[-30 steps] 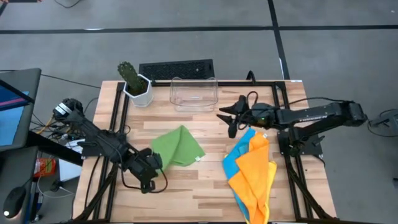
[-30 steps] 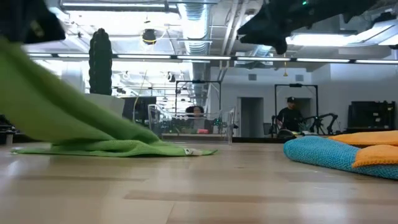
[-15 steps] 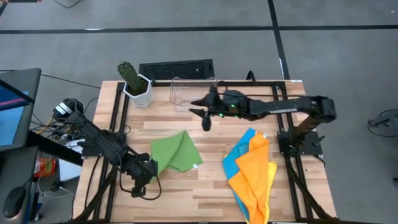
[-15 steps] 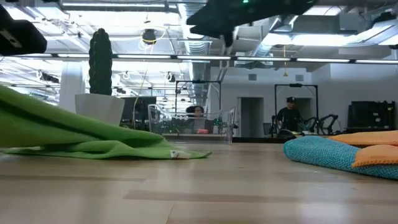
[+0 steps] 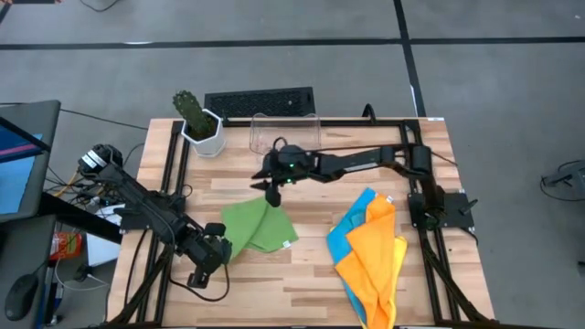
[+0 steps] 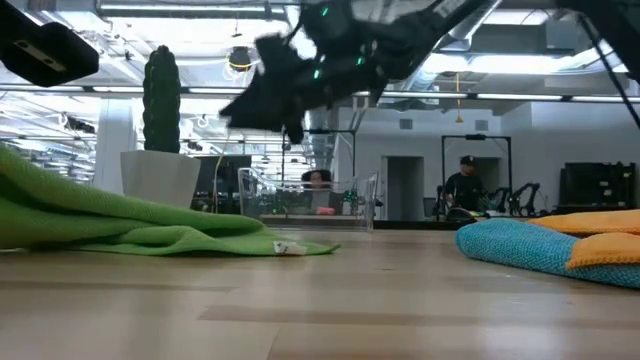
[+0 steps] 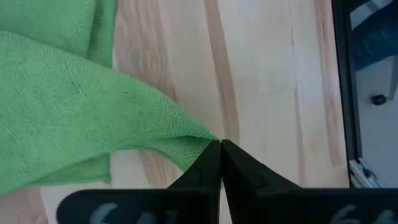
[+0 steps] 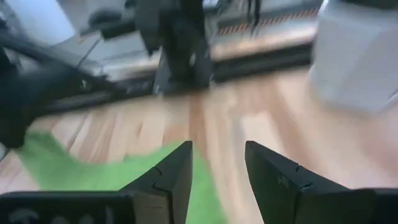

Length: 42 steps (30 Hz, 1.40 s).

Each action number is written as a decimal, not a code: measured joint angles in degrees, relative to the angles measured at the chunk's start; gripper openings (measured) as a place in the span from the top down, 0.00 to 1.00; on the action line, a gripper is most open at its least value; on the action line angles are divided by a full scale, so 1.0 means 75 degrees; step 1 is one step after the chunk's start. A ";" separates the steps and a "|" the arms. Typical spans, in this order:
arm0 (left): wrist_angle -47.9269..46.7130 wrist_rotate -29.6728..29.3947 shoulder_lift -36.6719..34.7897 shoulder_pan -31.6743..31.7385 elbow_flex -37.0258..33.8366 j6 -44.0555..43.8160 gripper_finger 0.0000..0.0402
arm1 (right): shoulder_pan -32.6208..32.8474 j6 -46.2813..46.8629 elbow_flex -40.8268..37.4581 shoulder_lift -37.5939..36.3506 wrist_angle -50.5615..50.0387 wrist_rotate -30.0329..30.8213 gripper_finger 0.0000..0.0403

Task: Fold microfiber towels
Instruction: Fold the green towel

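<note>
The green towel (image 5: 259,227) lies partly doubled over at the table's middle left. My left gripper (image 5: 219,245) is shut on its near left corner. My right gripper (image 5: 271,189) hangs open above the towel's far edge and touches nothing; the right wrist view shows the green cloth (image 8: 87,171) below its fingers. In the low view the towel (image 6: 130,225) slopes up toward the left. At the right, a blue towel (image 5: 344,234) and an orange towel (image 5: 375,260) lie piled together. My left gripper pinches the green towel's pointed corner (image 7: 200,135) between its two fingertips, coming from above and slanting down. One layer or several, I cannot tell. The corner is raised off the wood; the rest of the towel lies slack on the table.
A clear plastic bin (image 5: 285,137) stands at the far edge, and a cactus in a white pot (image 5: 197,122) at the far left corner. A dark keyboard (image 5: 259,100) lies behind them. Bare wood (image 5: 315,238) shows between the green towel and the pile.
My right gripper has swept from above the pile toward the table's left and come down, now over the green towel's far edge, still open. My left gripper has rolled about its own axis, and the raised part of the towel has sunk lower and flatter.
</note>
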 joint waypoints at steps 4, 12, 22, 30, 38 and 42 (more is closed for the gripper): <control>-0.0013 -0.0208 0.0000 0.0000 0.0000 -0.0003 1.00 | 0.0005 0.0118 0.0025 0.0350 -0.0226 -0.0568 0.57; -0.0039 -0.0938 0.0000 0.0009 0.0000 -0.0019 1.00 | 0.0012 0.0235 0.0011 0.0800 -0.1806 -0.0648 0.57; -0.0036 -0.1034 0.0000 0.0031 0.0152 -0.0503 1.00 | 0.0090 0.1102 -0.0242 0.0451 -0.4076 -0.0834 0.57; -0.0052 -0.2733 0.0000 0.0416 0.0503 0.0428 1.00 | 0.0763 0.2244 -0.1729 -0.0514 -0.4639 -0.1596 0.60; -0.0047 -0.3004 -0.0006 0.1071 0.0675 0.2708 1.00 | 0.1315 0.3438 -0.3346 -0.2636 -0.4630 -0.0659 0.68; -0.0039 -0.2983 -0.0006 0.1451 0.0606 0.3895 1.00 | 0.1214 0.3051 -0.3234 -0.3517 -0.4005 -0.0022 0.71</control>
